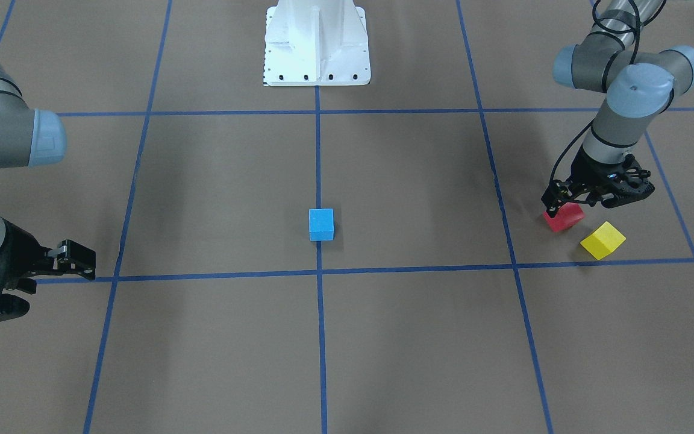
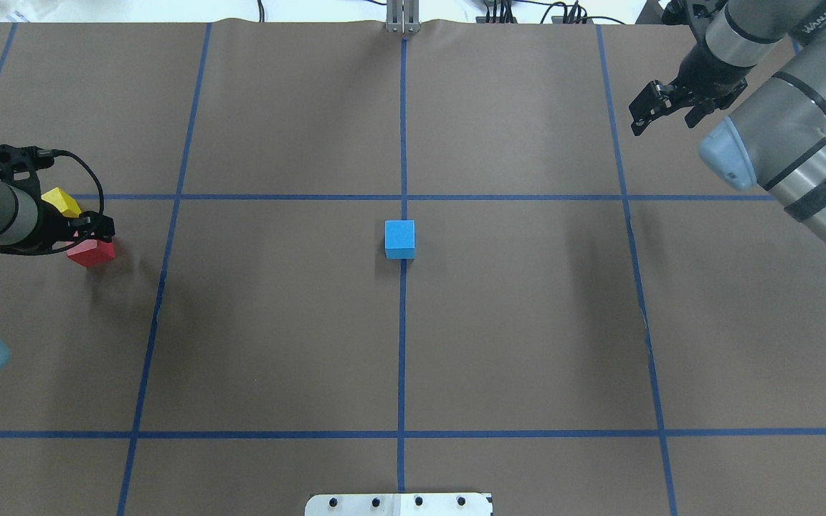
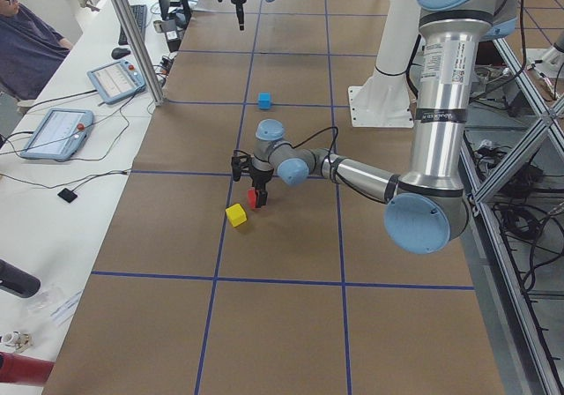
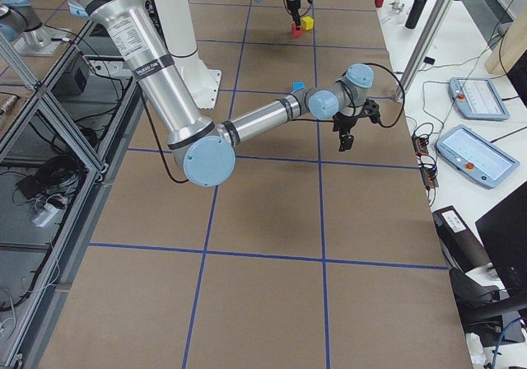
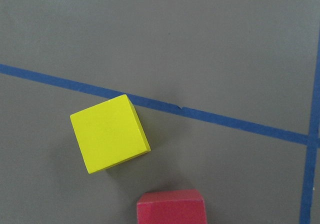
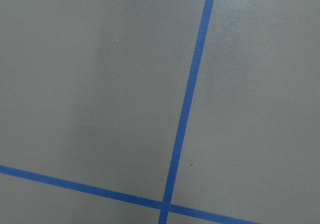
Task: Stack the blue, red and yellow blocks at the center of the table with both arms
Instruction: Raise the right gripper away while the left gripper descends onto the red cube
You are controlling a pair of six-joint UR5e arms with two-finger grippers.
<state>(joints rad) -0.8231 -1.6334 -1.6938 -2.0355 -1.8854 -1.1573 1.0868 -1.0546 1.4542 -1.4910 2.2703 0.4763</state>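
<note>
**Clerk:** Item one, the largest thing on your list?

**Keeper:** Brown paper-covered table (image 2: 513,322), blue tape grid. Read the clock from your overhead view, with twelve at the far edge.

**Clerk:** Item two, the grippers?

**Keeper:** Black two-finger left gripper (image 2: 90,231): nine o'clock, low over the red block. Black two-finger right gripper (image 2: 664,115): two o'clock, well apart from every block.

**Clerk:** How do the fingers stand?

**Keeper:** Right: spread wide, nothing between them. Left: you cannot tell. They overlap the red block in both table views, and the wrist camera shows no fingers, only that block at its bottom edge and the yellow one.

**Clerk:** Item three, the blocks?

**Keeper:** Blue cube block (image 2: 399,239): dead centre, on the middle tape line, nothing on top. Red cube block (image 2: 92,254): nine o'clock, under the left gripper. Yellow cube block (image 2: 62,201): just beside the red, at its eleven o'clock, with a narrow gap and askew to the tape.

**Clerk:** Which step is in hand?

**Keeper:** By my reading, the pick of the red block, with the blue base already placed. Your next move calls for a sure grip, a straight lift clear of the yellow neighbour, a carry toward three o'clock, and a square set-down on the blue.
</note>
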